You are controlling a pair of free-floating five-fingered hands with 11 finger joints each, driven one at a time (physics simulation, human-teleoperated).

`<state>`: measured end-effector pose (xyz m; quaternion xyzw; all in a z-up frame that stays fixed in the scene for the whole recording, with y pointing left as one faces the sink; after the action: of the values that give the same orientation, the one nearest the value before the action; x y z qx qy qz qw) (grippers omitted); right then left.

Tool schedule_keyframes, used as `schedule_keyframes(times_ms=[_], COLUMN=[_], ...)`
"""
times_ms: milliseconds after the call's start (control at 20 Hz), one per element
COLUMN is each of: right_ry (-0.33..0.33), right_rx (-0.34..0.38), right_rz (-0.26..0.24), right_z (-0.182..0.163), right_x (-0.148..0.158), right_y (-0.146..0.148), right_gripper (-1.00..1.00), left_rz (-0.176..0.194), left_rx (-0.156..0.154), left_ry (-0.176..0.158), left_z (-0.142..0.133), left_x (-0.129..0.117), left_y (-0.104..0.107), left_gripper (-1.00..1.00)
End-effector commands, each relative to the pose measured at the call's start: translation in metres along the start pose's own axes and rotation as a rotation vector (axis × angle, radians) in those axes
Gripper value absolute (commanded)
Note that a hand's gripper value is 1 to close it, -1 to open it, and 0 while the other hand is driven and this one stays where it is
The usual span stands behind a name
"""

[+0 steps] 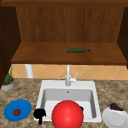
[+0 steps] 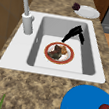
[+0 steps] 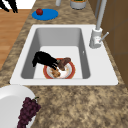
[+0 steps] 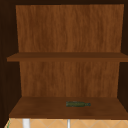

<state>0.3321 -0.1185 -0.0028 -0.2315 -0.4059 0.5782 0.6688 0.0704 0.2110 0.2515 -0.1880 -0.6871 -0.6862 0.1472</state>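
We note the right robot hand [image 3: 43, 59] down in the sink [image 3: 57, 30], its fingers reaching onto the near rim of the red-rimmed plate [image 3: 67, 73] of food on the basin floor; whether they clamp the rim or merely rest on it, we cannot tell. From the front, the plate [image 1: 67, 115] is hidden by a big red ball in front of the basin. The left robot hand [image 1: 39, 114] hangs idle at the sink's left near corner, fingers drooping, holding nothing. On the desk: blue plate [image 1: 18, 110] with tomato [image 1: 16, 112] at left, white plate [image 1: 115, 118] with grapes [image 1: 116, 107] at right. A green bottle [image 1: 77, 50] lies on the shelf above.
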Motion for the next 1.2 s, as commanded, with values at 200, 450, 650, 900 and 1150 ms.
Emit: schedule_keyframes(times_ms=[200, 450, 650, 900, 1150], right_ry=[0.144, 0.213, 0.281, 0.328, 0.405], right_rx=[0.112, 0.159, 0.145, 0.113, 0.072], right_rz=[0.076, 0.059, 0.075, 0.115, 0.151], right_z=[-0.029, -0.045, -0.059, -0.087, -0.104], right_x=[-0.002, -0.003, -0.001, 0.006, 0.019], right_y=[0.008, 0.019, 0.03, 0.031, 0.036], right_gripper=[-1.0, -1.0, -1.0, -1.0, -1.0], left_rz=[0.0, 0.0, 0.0, 0.0, 0.0], left_rx=[0.0, 0.0, 0.0, 0.0, 0.0], left_ry=[0.0, 0.0, 0.0, 0.0, 0.0], left_z=[0.0, 0.0, 0.0, 0.0, 0.0], left_x=[0.0, 0.0, 0.0, 0.0, 0.0], left_y=[0.0, 0.0, 0.0, 0.0, 0.0], left_gripper=[0.0, 0.0, 0.0, 0.0, 0.0])
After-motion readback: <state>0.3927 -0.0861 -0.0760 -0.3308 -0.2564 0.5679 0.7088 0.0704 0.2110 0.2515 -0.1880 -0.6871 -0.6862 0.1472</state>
